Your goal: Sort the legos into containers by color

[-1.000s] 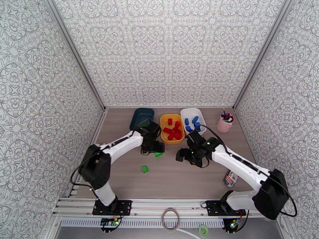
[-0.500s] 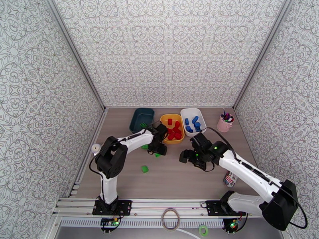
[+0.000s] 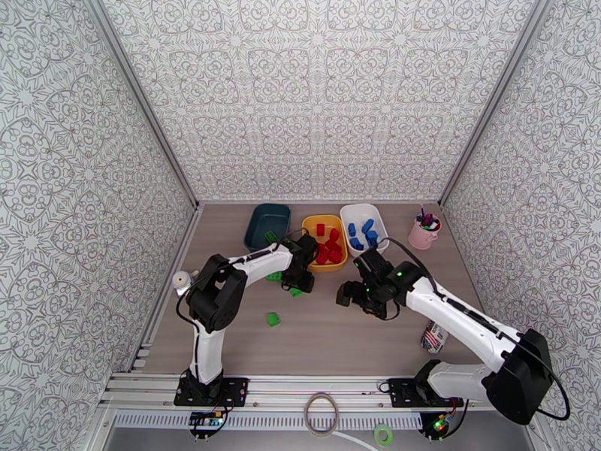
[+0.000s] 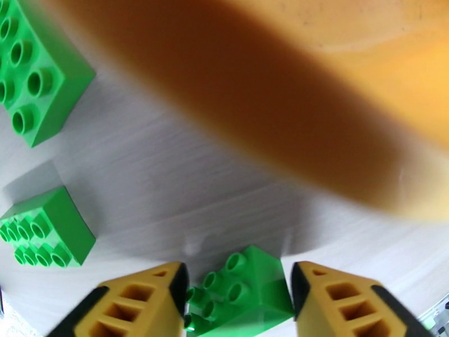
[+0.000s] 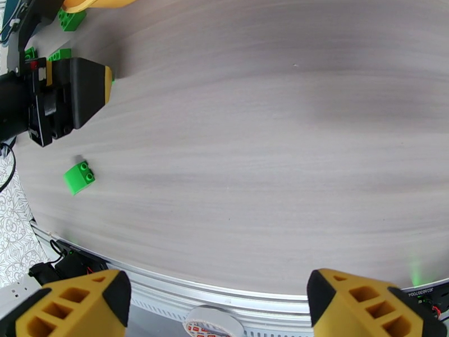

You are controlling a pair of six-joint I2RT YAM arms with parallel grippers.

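Top view, L to R.

Teal tub (image 3: 270, 218): far L of the row. At least one green piece inside; count unclear.

Left gripper (image 3: 299, 278): down at table level, just in front of yellow tub (image 3: 323, 217). Wrist view: jaws narrow, pads (image 4: 178, 287) look to touch both sides of the gripped green brick (image 4: 247, 290). Brick sits on the table, rotated so a corner meets the R pad. Not lifted yet. Tub wall is a blur close behind it.

Also unsorted: 8-stud green brick (image 4: 47, 228) and big-stud green brick (image 4: 39, 68) to its L, plus lone green brick (image 3: 273, 319) nearer the bases, well apart.

Yellow tub holds the reds, white tub (image 3: 359, 207) the blues.

Right gripper (image 3: 351, 293): mid-table, jaws wide, nothing between them, over bare table (image 5: 280, 136).

Pink pen cup (image 3: 424, 233) and flag packet (image 3: 434, 336) at far R, not part of the job.

Risks (my read):
- Corner contact, not flat faces, so the brick may twist or pop out on lift.
- Grip is at the fingertips only, so a shallow hold could slip in transit.
- Yellow tub is v. close. A low lift could clip the rim or drop green in w/ the reds.
- Path to teal passes the other greens and could knock them.
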